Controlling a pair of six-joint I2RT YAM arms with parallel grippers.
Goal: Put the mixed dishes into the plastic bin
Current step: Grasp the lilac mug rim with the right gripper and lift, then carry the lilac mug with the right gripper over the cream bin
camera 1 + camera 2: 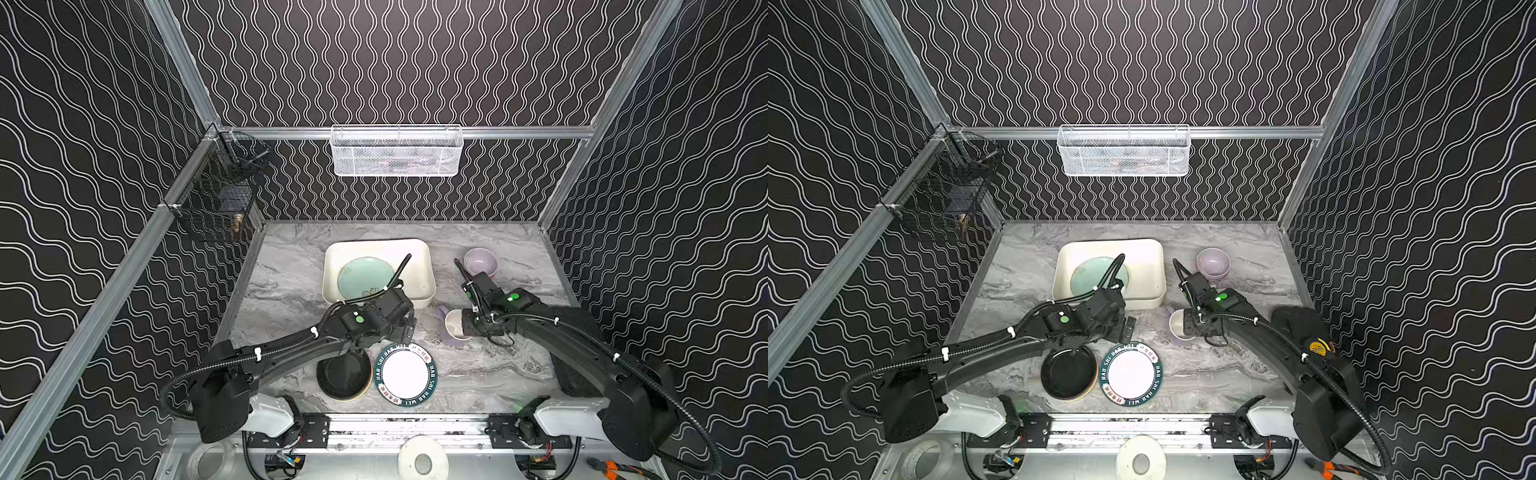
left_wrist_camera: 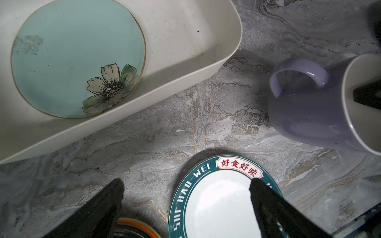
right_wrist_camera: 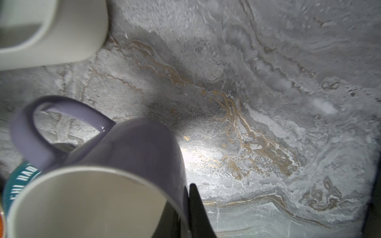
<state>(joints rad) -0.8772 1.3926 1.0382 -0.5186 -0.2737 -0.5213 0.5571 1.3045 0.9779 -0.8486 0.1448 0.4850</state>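
Note:
My right gripper [image 3: 185,191] is shut on the wall of the lavender mug [image 3: 134,148], one finger inside and one outside. The mug [image 1: 455,326] is tilted, just off the near right corner of the plastic bin [image 1: 411,266]. A mint-green floral plate [image 1: 361,276] lies in the bin. My left gripper [image 2: 187,182] is open over the far edge of the white plate with a lettered green rim [image 2: 218,206]. Left of that plate a black plate [image 1: 343,376] sits on an orange one [image 2: 140,223]. A lavender bowl [image 1: 481,262] stands at the back right.
A white mesh basket [image 1: 395,151] hangs on the back wall and a black wire basket [image 1: 220,195] on the left wall. A white tape roll [image 1: 422,459] lies on the frame below the table's front edge. Both arms reach in from the front.

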